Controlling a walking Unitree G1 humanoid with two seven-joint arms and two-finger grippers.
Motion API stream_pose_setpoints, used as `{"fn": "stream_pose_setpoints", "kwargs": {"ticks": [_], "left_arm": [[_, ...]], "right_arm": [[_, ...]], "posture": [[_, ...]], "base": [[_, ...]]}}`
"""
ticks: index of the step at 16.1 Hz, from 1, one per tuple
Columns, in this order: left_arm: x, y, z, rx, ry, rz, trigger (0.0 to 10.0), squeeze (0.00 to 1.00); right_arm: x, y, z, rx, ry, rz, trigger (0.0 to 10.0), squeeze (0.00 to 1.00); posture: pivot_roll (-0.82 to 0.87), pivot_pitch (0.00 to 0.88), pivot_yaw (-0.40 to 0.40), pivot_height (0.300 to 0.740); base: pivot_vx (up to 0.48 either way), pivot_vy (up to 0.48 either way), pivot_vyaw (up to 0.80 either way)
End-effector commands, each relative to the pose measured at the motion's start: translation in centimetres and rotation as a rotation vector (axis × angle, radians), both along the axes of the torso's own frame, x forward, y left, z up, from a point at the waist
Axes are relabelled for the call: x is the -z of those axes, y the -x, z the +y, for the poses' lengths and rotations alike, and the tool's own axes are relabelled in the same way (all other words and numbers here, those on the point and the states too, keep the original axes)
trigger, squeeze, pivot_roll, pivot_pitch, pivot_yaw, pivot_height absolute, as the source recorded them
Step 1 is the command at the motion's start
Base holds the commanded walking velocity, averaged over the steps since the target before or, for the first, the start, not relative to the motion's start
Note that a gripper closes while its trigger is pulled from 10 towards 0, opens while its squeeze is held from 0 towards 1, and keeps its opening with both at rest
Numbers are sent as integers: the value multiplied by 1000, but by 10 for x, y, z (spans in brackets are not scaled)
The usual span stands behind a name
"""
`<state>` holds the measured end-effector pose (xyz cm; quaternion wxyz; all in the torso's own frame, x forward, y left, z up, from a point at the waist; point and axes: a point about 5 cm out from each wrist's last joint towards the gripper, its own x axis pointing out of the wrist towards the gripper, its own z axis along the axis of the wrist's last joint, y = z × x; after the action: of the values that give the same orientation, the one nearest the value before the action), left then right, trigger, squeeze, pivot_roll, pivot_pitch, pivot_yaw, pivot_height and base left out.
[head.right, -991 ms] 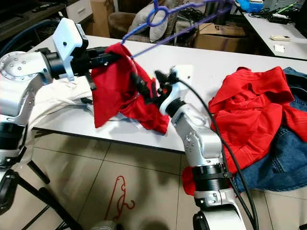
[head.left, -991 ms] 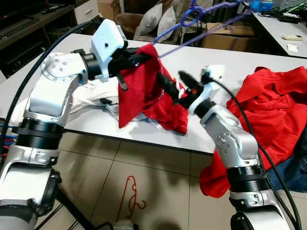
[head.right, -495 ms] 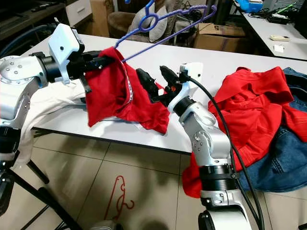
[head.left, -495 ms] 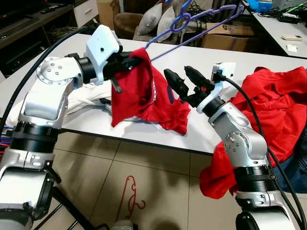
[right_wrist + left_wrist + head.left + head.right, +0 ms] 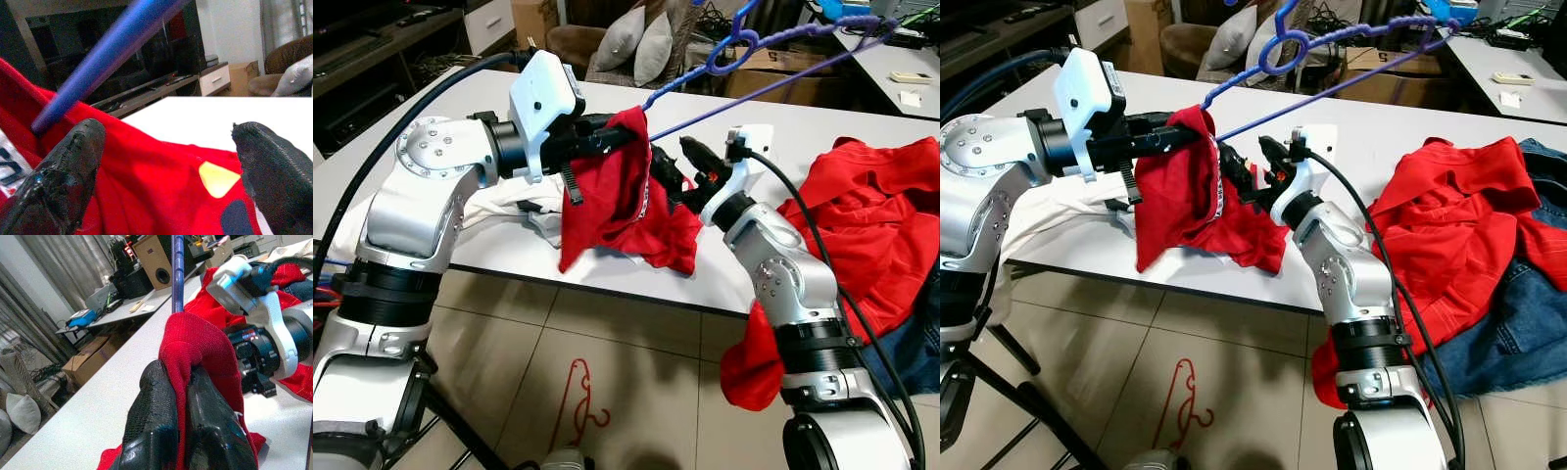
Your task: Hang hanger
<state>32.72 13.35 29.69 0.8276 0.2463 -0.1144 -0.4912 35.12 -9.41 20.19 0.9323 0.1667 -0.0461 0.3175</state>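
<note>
Surface: long white table (image 5: 773,127) in a cluttered room, sofa with grey cushions (image 5: 641,39) and cardboard boxes behind it.

Left eye view. Left claw (image 5: 631,132) clenched on the top fold of a red knit garment (image 5: 612,201), which hangs down to the surface. Purple plastic hanger (image 5: 783,44) rises from that fold, its one arm inside the cloth, its hook high toward the far side. Right claw (image 5: 680,166) sits just beside the garment, fingers spread, grasping nothing. Judgement: the hanger is only half dressed; the free shoulder of cloth should be drawn over the bare arm while the left grip holds firm.

Right eye view. Crumpled red jacket (image 5: 1459,215) lies on the right of the surface, blue denim (image 5: 1528,323) past it, white cloth (image 5: 1048,211) under the left arm. Red wire hanger (image 5: 1185,397) lies on the tiled floor (image 5: 1234,362) below. Black cables along both arms could snag the hook.

Left wrist view. Two black fingers (image 5: 156,431) pinch red cloth; the purple rod stands straight up from the fold.

Right wrist view. Fingertips (image 5: 63,171) well apart, red cloth between and beyond them, purple rod crossing above.
</note>
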Motion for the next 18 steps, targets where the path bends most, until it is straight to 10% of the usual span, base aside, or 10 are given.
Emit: {"fn": "stream_pose_setpoints", "kwargs": {"ticks": [1, 8, 18], "left_arm": [[-3, 0, -2, -18, -11, -22, 0, 0], [5, -11, 12, -133, -30, -28, 0, 0], [-5, 6, 2, 10, 67, 5, 0, 0]], "right_arm": [[-4, -1, 5, -22, 6, -23, 10000, 0], [-6, 9, 1, -70, -26, -70, 10000, 0], [14, -3, 3, -19, 84, 35, 10000, 0]], "posture": [[187, 0, -38, 740], [181, 0, -39, 740], [186, 0, -60, 740]], "base": [[0, 0, 0], [0, 0, 0], [0, 0, 0]]}}
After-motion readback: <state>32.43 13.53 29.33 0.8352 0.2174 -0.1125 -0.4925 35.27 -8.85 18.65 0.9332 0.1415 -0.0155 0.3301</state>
